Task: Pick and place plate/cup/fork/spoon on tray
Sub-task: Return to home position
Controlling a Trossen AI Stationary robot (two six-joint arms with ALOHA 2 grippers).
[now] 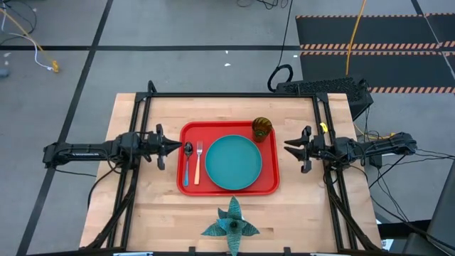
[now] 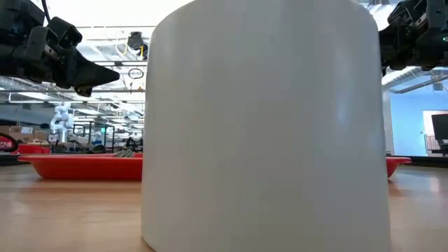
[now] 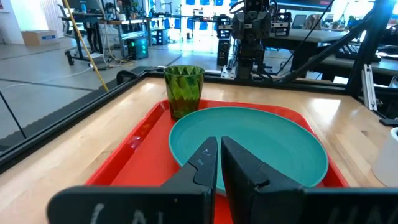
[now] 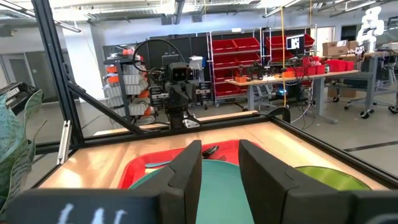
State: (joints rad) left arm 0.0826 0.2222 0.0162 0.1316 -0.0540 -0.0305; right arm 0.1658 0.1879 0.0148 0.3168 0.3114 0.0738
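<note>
High view has the tableware on the tray (image 1: 213, 130) in the middle of the worktop (image 1: 160, 213). What can go wrong from here?

— Mostly a knock on the way out. The left end effector (image 1: 178, 146), fingers nearly together and holding nothing, hangs just beside the tray's left rim, near the spoon (image 1: 188, 162). I judge that a low or swinging pull-back could clip that rim and shove the tray.

And the right side?

— The right end effector (image 1: 287, 148) is spread a moderate way, empty, near the tray's right edge. The cup (image 1: 262, 129) stands in the tray's right corner away from the teal star (image 1: 231, 224). It looks light and tall for its base, so a brush from an open finger would probably tip it.

How do the pieces look?

— Plate (image 1: 233, 162): round, plain teal, flat, filling the tray's middle and right. Cup: translucent green, faceted, upright, just beside the plate's rim. Fork (image 1: 198, 162), orange handle, and spoon, light blue handle, lie parallel along the tray's left edge, spoon outermost, heads toward the cup's side. Tray: red, rounded corners, raised rim.

Low view any help?

— Little; a white cylinder (image 2: 266, 126) blocks most of it.
</note>
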